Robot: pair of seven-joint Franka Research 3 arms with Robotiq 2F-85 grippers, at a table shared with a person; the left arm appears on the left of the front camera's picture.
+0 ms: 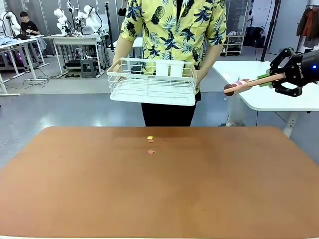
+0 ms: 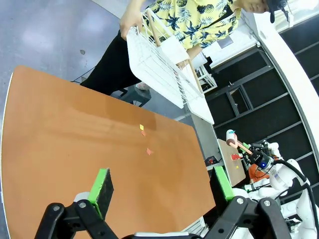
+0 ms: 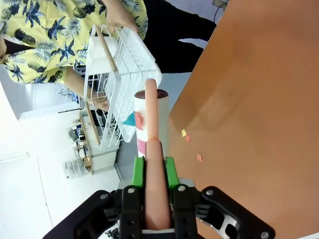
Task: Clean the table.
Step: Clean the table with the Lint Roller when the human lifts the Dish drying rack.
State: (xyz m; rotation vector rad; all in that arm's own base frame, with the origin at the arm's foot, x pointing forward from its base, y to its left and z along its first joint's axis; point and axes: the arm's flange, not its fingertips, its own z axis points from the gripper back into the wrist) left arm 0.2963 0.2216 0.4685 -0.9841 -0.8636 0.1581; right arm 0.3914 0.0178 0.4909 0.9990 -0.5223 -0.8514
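Note:
The terracotta table spreads across the front view with small paper scraps near its far edge. My right gripper hangs above and beyond the table's right far corner, shut on the pink handle of a lint roller whose white head points left. In the right wrist view the handle runs up between the green pads to the roller head. My left gripper is open with nothing between its fingers, high over the table, and the scraps lie ahead of it.
A person in a yellow patterned shirt stands at the far side, holding a white wire basket with both hands above the table's far edge. A white-topped table stands behind at the right. Workbenches with other robots stand far back left.

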